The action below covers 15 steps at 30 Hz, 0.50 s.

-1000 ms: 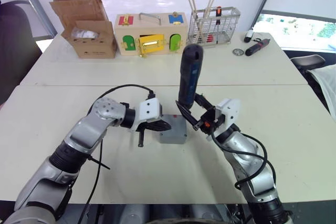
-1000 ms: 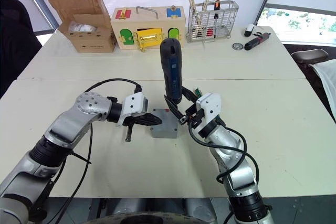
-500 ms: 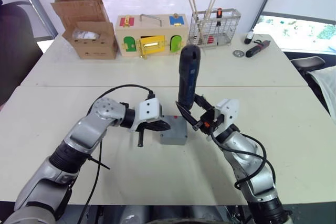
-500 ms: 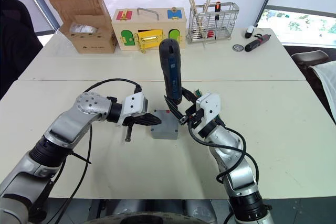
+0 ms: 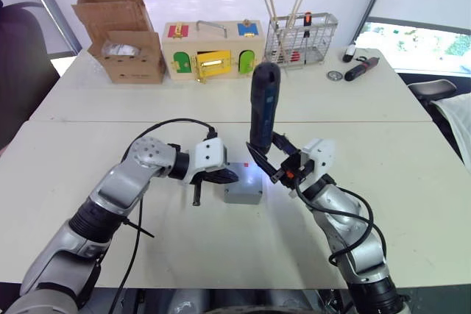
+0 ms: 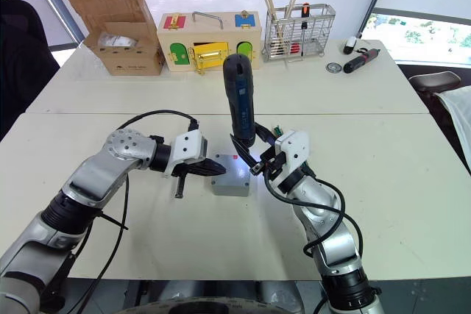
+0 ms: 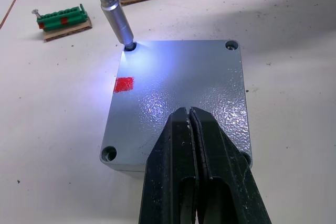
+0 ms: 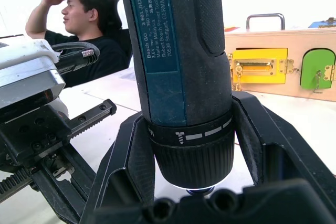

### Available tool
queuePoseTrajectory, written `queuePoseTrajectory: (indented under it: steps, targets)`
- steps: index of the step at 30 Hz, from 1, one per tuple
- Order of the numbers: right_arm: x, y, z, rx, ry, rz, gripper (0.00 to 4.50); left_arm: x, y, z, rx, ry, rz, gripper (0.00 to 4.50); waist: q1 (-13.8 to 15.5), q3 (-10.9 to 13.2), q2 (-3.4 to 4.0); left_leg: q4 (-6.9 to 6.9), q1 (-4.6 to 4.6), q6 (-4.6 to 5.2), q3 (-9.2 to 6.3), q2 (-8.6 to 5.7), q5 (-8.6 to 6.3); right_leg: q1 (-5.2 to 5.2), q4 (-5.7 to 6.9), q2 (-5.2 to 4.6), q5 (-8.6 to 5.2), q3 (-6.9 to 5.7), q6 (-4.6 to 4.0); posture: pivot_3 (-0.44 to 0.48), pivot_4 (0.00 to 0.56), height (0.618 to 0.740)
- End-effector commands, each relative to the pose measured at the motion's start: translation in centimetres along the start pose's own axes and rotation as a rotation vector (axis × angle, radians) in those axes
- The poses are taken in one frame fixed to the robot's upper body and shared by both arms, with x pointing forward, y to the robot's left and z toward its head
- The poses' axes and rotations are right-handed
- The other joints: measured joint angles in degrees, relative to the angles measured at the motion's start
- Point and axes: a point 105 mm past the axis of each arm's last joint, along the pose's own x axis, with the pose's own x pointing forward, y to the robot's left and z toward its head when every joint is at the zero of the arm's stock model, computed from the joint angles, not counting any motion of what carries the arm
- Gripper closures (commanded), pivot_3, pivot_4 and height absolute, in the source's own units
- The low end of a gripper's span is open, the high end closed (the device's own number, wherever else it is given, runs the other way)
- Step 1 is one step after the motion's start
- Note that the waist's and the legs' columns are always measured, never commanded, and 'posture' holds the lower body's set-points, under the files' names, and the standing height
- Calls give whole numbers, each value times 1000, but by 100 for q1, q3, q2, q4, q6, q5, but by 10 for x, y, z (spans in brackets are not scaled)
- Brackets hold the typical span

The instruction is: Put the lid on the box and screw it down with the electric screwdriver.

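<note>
Right claw (image 6: 254, 158) clamps the top-heavy screwdriver (image 6: 240, 108) low; bit in the lid (image 7: 178, 98) corner. Left claw (image 7: 190, 129), closed and empty, presses the rigid, light lid.

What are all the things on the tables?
lid: one, grey with a red mark, on the box, near table.
box: one, grey, between the grippers.
electric screwdriver: one, black and dark blue, upright, bit in a corner hole of the lid.
green blocks: two, beside the box.
cardboard box: one, brown, far table, left.
wooden box: one, coloured latches, far table, middle.
wire basket: one, holding sticks and tools, far table, right.
small dark tool: one, right of the basket.
person: one, dark top, seated behind.
left gripper: shut, tips pressing on the lid.
right gripper: holds the screwdriver.
</note>
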Motion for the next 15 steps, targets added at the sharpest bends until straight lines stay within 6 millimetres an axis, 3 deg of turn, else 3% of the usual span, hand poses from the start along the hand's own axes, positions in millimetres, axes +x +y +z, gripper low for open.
queuePoseTrajectory:
  steps: [1, 4, 10, 15]
  targets:
    - [-22, 6, -69, 87, 284, 0, 2652, 3, -4, -11, -23, 42, -10, 4500, 1, 0, 0, -1, 0, 0, 0, 0, 0, 0, -1, 0, 0, 0, 0, 0, 150, 740]
    - [-17, -3, -46, 44, 192, -15, 2652, 3, -5, -12, -26, 41, -12, 4500, 3, 4, 3, -1, -2, 0, 0, 0, 0, -1, -3, -1, 0, 0, -1, 0, 150, 740]
    - [-10, -18, 26, -68, 27, 77, 2652, 2, -7, -16, -57, 33, -16, 4500, 14, 67, 35, -1, -26, -1, 1, -6, 1, -20, -5, -8, 0, 0, 0, 0, 150, 740]
    - [-7, -29, 81, 12, -59, 142, 2652, -5, -4, -15, -93, 1, -2, 4500, 15, 153, 40, 0, -42, -3, -1, -5, 2, -34, -4, -8, 1, -2, 1, 0, 150, 740]
